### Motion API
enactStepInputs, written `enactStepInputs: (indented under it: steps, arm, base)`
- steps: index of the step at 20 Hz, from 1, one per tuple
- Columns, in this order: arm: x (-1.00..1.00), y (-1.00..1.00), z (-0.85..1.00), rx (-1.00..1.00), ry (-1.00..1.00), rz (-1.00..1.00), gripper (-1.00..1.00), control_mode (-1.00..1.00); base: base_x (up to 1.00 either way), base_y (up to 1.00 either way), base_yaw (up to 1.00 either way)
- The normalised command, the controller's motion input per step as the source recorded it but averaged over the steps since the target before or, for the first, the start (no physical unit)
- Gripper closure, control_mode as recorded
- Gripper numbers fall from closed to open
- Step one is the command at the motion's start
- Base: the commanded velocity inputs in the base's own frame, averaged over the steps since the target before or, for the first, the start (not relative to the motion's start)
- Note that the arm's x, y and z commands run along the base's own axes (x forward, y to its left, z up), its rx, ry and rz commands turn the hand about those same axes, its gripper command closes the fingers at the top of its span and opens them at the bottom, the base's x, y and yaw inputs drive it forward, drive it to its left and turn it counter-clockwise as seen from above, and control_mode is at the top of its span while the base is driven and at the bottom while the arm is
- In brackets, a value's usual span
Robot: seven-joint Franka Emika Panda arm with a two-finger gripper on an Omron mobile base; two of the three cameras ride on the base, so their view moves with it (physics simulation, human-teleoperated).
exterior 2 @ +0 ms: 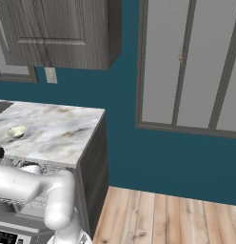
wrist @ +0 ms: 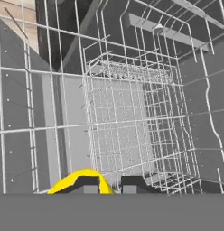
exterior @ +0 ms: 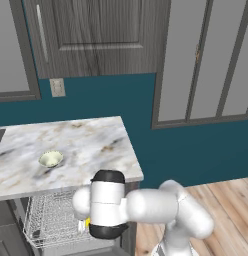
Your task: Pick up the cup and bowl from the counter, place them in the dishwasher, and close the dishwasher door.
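You're looking at the arm folded low in front of the counter [exterior: 86,145]: elbow bulging on the floor side, forearm running level toward the dishwasher [exterior: 56,220], wrist with its dark caps sitting just under the counter's front edge. The hand reaches down past the edge, over the white wire rack [exterior: 51,217] that's pulled out below the slab.

In the hand view the gripper [wrist: 107,185] looks straight into the rack's mesh basket [wrist: 132,122]. Jaws are nearly closed and pinch the cup [wrist: 80,180]; its yellow rim curves around the left fingertip [wrist: 86,184], and the other tip sits just beside it. So it's clamped on the cup, and the cup is above the rack, not on the counter. A sliver of yellow also shows beside the wrist in the left base view.

The bowl [exterior: 50,159] sits on the counter, back from the front edge, well apart from the arm. You see it in the right base view too, near the counter's far-left part.
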Motion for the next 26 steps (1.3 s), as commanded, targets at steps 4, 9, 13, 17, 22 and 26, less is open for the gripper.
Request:
enactStepInputs:
  steps: [4,9,13,17,22,26]
  arm:
    - [-0.39,0.36,-0.39,0.00,-0.06,0.01,-1.00,-1.00]
    - [-0.94,0.41,-0.43,-0.03,-0.19,0.00,-1.00,-1.00]
    - [-0.72,0.21,-0.04,-0.07,-0.21,0.00,-1.00,-1.00]
    - [-0.47,0.03,0.35,0.00,-0.18,0.00,-1.00,-1.00]
    - [-0.22,0.00,0.58,0.00,-0.13,0.00,-1.00,-1.00]
    - [-0.02,0.00,0.57,0.08,-0.05,-0.05,-1.00,-1.00]
  base:
    - [0.00,0.00,0.00]
    - [0.00,0.00,0.00]
    - [0.00,0.00,0.00]
    - [0.00,0.00,0.00]
    - [0.00,0.00,0.00]
    - [0.00,0.00,0.00]
